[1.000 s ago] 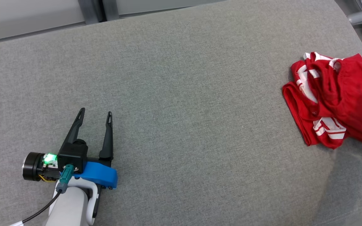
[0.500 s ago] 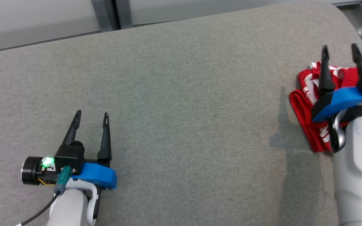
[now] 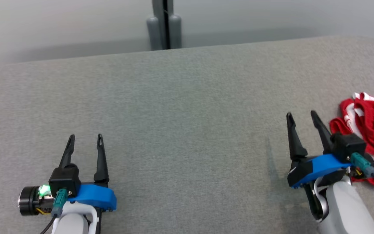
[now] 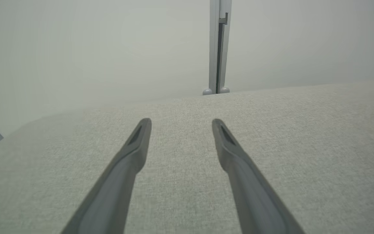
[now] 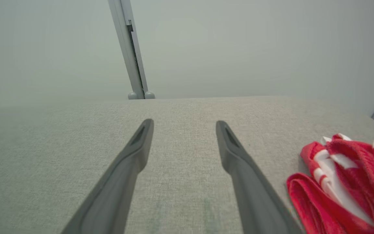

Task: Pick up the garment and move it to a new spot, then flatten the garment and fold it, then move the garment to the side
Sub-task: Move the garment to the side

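Jaws wide and empty on left gripper [image 3: 85,136] and right gripper [image 3: 301,114] — crumpled red-and-white garment [image 3: 372,120] lies just beside the right one.

We see the left tool [image 3: 85,136] and right tool [image 3: 301,113] built alike: two long dark fingers [image 3: 101,159], a blue bracket [image 3: 94,196], a black block [image 3: 64,180] with a teal plug [image 3: 58,198], a pale grey forearm [image 3: 71,224]. A green light [image 3: 44,190] marks the left.

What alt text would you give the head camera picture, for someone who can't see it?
A crumpled red and white garment lies on a grey fabric surface at the picture's right edge. The right pincer hangs open and empty just left of it; the left pincer hangs open at the lower left.
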Available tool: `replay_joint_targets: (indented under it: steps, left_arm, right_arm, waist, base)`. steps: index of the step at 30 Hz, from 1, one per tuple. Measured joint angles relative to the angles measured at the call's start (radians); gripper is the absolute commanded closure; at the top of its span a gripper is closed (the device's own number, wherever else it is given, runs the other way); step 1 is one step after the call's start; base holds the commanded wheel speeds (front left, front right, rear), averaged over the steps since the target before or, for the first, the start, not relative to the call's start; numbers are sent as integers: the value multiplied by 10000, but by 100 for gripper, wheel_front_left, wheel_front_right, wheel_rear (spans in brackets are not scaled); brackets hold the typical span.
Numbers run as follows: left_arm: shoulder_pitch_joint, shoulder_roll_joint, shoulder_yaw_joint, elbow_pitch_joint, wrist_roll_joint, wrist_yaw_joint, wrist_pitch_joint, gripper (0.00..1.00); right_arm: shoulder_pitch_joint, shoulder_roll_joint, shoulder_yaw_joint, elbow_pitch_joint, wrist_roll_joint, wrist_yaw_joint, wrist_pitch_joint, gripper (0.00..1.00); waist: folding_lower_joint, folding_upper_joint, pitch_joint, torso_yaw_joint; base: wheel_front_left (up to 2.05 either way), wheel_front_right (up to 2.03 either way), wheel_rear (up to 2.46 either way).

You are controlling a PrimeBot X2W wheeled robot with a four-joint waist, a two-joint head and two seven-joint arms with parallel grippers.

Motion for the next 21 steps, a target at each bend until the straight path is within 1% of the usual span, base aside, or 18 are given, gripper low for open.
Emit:
replay_joint_targets:
  steps: [2, 9, 15, 21]
  left_arm:
    - [185, -52, 163, 36, -77, 100, 0, 0]
    - [843, -192, 353, -2, -169, 90, 0, 0]
    - [1369, -261, 485, -88, -153, 88, 0, 0]
    - [2001, -284, 573, -222, -171, 90, 0, 0]
  right_arm:
    - [267, -8, 157, -21, 125, 0, 0, 0]
    - [1071, -10, 608, -44, 374, 0, 0, 0]
    - [1658, -4, 882, -29, 407, 0, -2, 0]
    - [2189, -4, 1039, -40, 397, 0, -2, 0]
  waist:
    - [0, 0, -182, 214]
    - [0, -1, -876, 740]
    - [0, -2, -1427, 820]
    - [-1, -3, -1921, 751]
  base:
    - [0, 0, 0]
    - [0, 0, 0]
    - [0, 0, 0]
    - [0, 0, 0]
